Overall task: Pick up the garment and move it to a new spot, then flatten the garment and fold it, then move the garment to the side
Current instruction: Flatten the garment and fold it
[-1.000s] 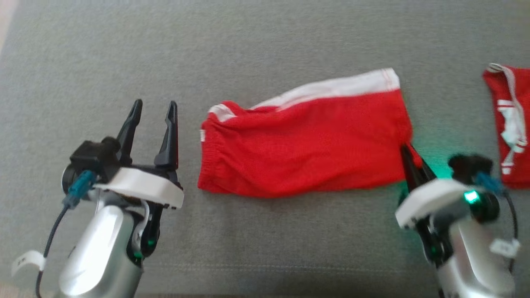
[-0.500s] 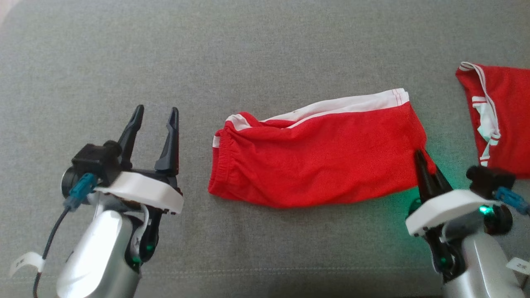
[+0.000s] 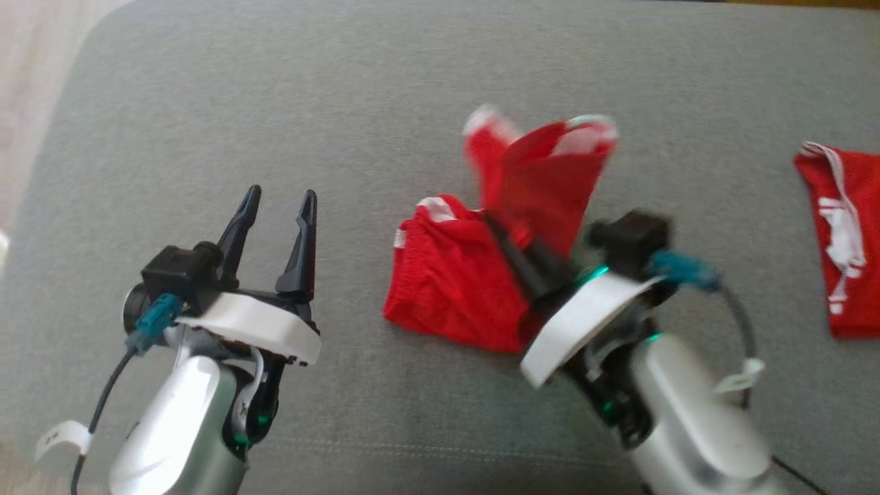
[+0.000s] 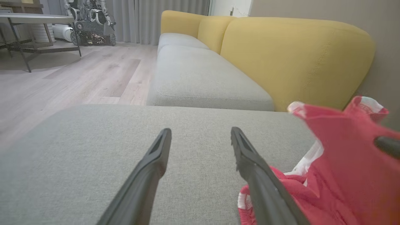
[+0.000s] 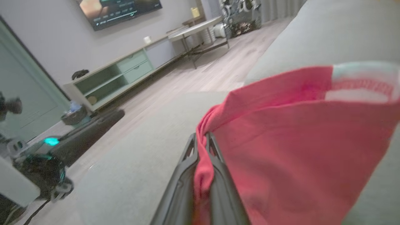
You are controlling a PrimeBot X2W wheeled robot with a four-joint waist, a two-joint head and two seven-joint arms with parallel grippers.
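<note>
The garment (image 3: 450, 289), red shorts with white trim, lies on the grey cushion (image 3: 309, 103), well in from its left and front edges; the elastic waistband end rests flat while the white-hemmed leg end stands lifted, bunched above it

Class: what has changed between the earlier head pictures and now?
The right gripper, shut on the leg end of the red shorts, has lifted it and swung it toward the robot's left, over the waistband end. The left gripper stays open and empty; the other red garment lies untouched.
</note>
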